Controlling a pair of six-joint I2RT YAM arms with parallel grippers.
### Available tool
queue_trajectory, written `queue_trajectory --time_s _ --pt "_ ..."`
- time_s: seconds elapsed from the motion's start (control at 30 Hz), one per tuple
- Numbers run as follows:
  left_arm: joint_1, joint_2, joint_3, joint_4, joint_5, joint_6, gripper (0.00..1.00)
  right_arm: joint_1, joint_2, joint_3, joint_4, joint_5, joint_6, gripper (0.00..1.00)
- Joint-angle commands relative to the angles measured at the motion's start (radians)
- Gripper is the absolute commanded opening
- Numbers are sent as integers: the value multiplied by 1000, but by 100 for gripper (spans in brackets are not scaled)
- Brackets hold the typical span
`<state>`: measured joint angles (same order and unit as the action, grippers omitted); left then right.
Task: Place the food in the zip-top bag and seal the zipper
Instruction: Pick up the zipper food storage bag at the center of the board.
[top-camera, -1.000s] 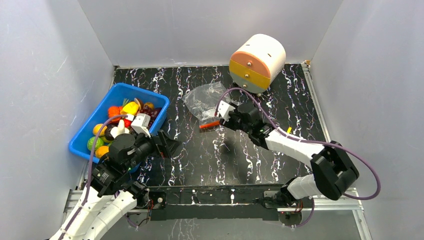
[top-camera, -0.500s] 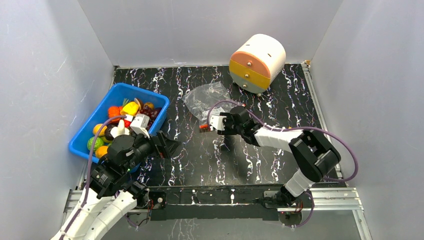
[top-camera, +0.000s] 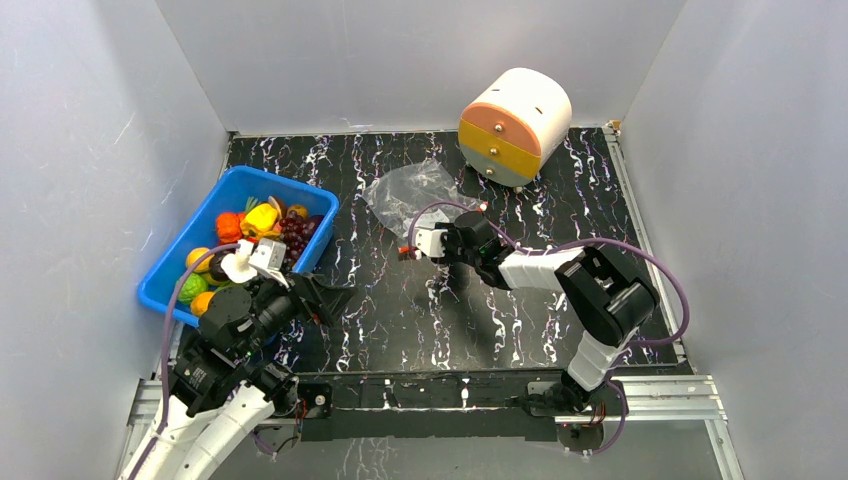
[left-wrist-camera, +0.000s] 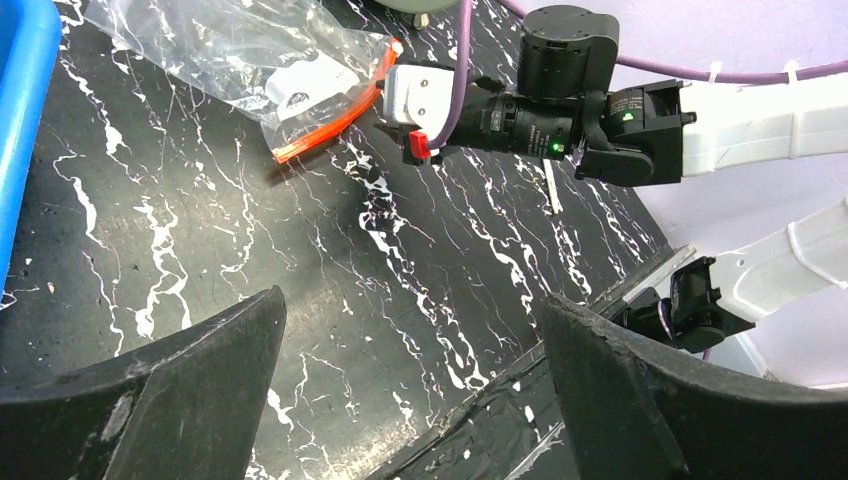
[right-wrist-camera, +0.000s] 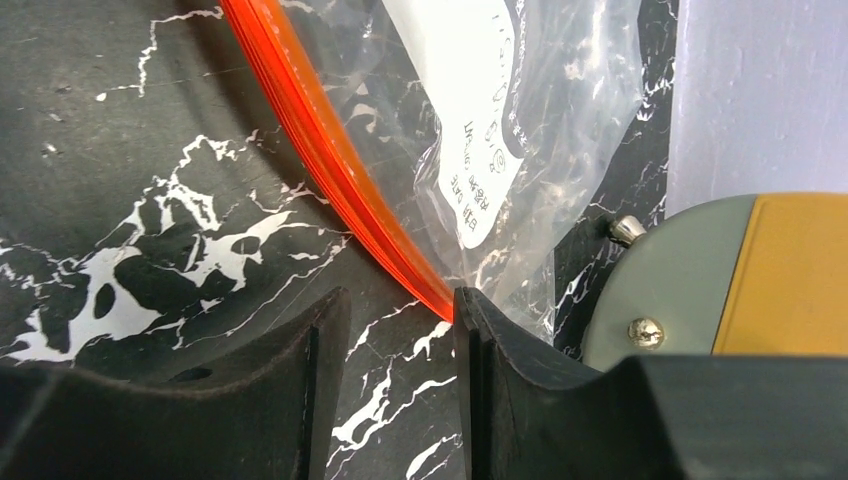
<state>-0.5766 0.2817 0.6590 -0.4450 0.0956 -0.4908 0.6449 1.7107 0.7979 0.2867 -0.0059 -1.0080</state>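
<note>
The zip-top bag (top-camera: 408, 192) lies flat and crinkled on the black marbled table, white label up (left-wrist-camera: 300, 80). Its orange-red zipper (right-wrist-camera: 330, 150) runs along the near edge. My right gripper (top-camera: 422, 246) is down at one end of the zipper; its jaws (right-wrist-camera: 400, 310) are partly open with the zipper's tip between them. The strip's tip touches the right finger (right-wrist-camera: 510, 380). The food (top-camera: 250, 225), colourful toy fruit, fills the blue bin. My left gripper (top-camera: 325, 297) hovers open and empty beside the bin, facing the bag (left-wrist-camera: 250, 60).
The blue bin (top-camera: 283, 180) stands at the table's left edge. A round white drawer unit (top-camera: 515, 125) with orange and yellow fronts sits at the back right, just behind the bag. White walls enclose the table on three sides.
My right gripper has moved down onto the zipper's end, and its jaws have narrowed. The left arm has barely moved, still open.
</note>
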Motion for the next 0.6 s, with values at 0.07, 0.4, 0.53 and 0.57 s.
queue_trajectory --time_s 0.07,0.4,0.53,0.57 --pt "7 -2 -6 30 27 13 98 -5 17 25 172 34 -30 45" --pt "6 10 -2 26 27 12 98 -4 64 31 209 15 -76 51" --pt "7 10 -4 28 29 14 98 -4 90 52 187 2 -85 51" --pt "6 10 -3 28 29 14 98 -4 94 55 185 1 -86 51"
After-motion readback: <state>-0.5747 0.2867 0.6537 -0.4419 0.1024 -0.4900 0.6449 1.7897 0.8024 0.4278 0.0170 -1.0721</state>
